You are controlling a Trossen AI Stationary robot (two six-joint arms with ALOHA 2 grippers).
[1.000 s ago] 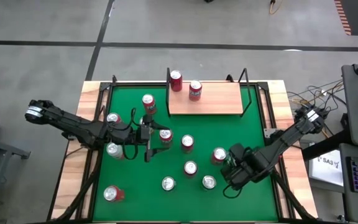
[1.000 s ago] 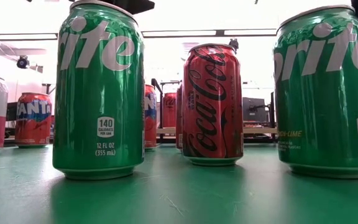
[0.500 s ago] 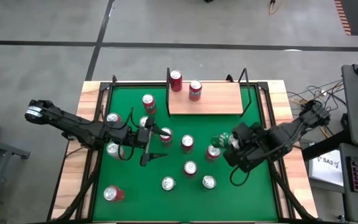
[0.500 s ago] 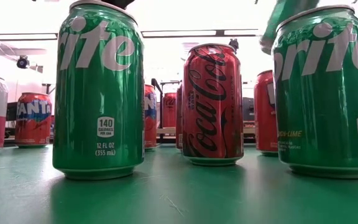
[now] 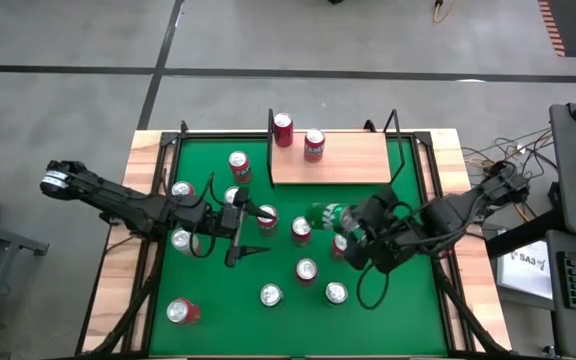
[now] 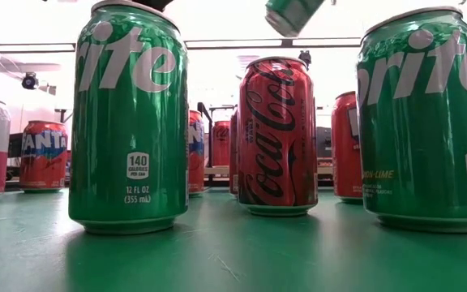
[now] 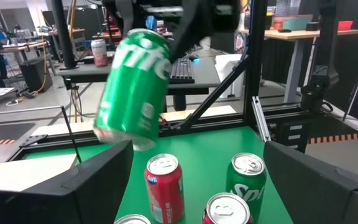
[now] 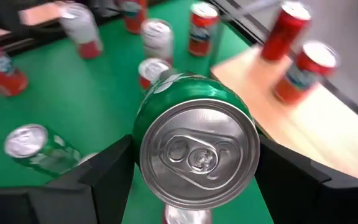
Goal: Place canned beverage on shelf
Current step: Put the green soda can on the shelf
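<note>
Standing on the shelf (image 5: 343,160) already are 2 red cans (image 5: 299,137); about 10 more wait on the green felt table (image 5: 408,310). Off the felt and tipped on its side is a green Sprite can (image 5: 326,215), carried near the shelf's front edge but not yet over it, so lifting is done, placing is left. The right gripper (image 5: 348,225) is clamped across that can. The left gripper (image 5: 253,235) hangs spread wide, empty, over the table's middle.
</note>
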